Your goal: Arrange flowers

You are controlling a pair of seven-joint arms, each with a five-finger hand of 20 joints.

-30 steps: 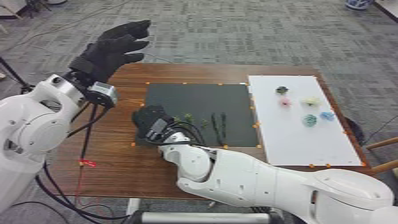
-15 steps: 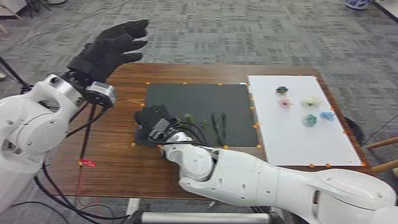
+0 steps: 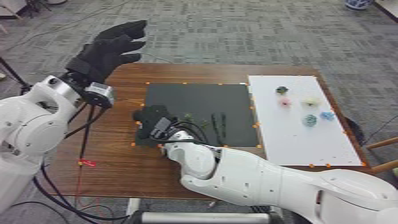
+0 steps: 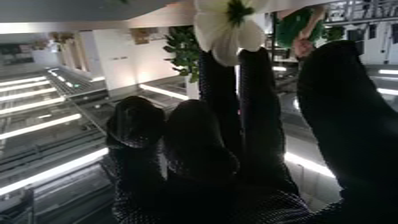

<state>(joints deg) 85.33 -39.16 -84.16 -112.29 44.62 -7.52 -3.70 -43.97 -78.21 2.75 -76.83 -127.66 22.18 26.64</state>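
And the right hand (image 3: 153, 117) is over the left edge of the black mat (image 3: 197, 97) on the brown wooden worktop (image 3: 124, 175). In the right wrist view its fingers (image 4: 197, 135) are extended and fairly relaxed, the thumb standing apart, and there's a white flower with broad petals and a dark centre (image 4: 220, 32) right at the fingertips; whether they touch it, we cannot tell. Up beyond the mat's left side, the left hand (image 3: 105, 56) is raised, fingers open and empty. On the mat, to the right of the right hand, lie the slim green stems (image 3: 204, 122) and two long dark stems (image 3: 224, 127). Right of the mat comes the white board (image 3: 298, 145), and on its far half sit five small blooms: dark (image 3: 282, 90), pink (image 3: 285, 102), pale yellow (image 3: 310, 101), teal (image 3: 310, 120) and light blue (image 3: 327, 116).
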